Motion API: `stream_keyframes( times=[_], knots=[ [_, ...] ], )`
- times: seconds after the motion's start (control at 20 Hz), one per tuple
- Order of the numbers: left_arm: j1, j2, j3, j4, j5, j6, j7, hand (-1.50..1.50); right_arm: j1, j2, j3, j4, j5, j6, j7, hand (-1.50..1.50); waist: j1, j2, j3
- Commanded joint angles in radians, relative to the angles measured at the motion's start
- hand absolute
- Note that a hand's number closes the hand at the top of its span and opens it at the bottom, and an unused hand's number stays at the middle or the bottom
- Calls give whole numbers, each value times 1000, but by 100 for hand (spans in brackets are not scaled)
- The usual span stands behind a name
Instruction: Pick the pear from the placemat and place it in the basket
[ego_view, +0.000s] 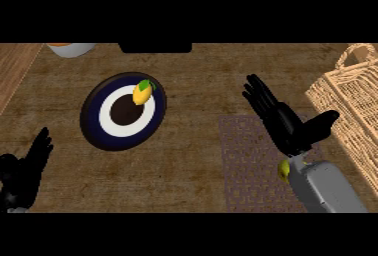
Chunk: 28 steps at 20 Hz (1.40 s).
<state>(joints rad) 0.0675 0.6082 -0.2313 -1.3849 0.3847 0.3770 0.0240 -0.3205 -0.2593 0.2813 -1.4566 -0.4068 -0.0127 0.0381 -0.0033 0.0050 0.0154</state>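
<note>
A small part of the yellow pear (283, 170) shows on the patterned placemat (244, 165), mostly hidden under my right wrist. My right hand (284, 125) is beyond the pear, over the mat's far end. It is open, with straight fingers pointing away and the thumb spread toward the basket, and it holds nothing. The wicker basket (347, 100) stands at the right edge, just right of that thumb. My left hand (22, 172) rests open at the lower left, fingers up, far from the mat.
A dark round plate (100, 125) with a white ring sits left of centre and carries a yellow and green fruit (143, 92). A white bowl (71, 48) and a black object (155, 47) lie along the far edge.
</note>
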Motion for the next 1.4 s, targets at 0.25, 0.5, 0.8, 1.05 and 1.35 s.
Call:
stream_keyframes(
  times=[0.25, 0.5, 0.8, 1.05, 1.35],
  knots=[
    [-79, 25, 14, -47, -22, 5, 18, 0, 312, 72, -425, 45, -192, -204, -315, 150, -181, -8, 1],
    [-179, 6, -34, -48, -24, -54, 68, 0, 296, 201, -435, -36, 43, -414, -717, -150, -70, -3, -14],
    [-254, -40, -74, -13, -58, -38, 118, 0, 424, 151, -382, -73, 229, -754, -443, -150, -55, -3, -22],
    [-242, -17, -75, -36, -65, -49, 124, 0, 632, -64, -308, -51, 369, -726, -186, -150, -36, -1, -28],
    [-238, -46, -95, -15, -76, -49, 113, 0, 785, -291, -185, -208, 350, -413, 54, -150, -33, -1, -29]
  ],
)
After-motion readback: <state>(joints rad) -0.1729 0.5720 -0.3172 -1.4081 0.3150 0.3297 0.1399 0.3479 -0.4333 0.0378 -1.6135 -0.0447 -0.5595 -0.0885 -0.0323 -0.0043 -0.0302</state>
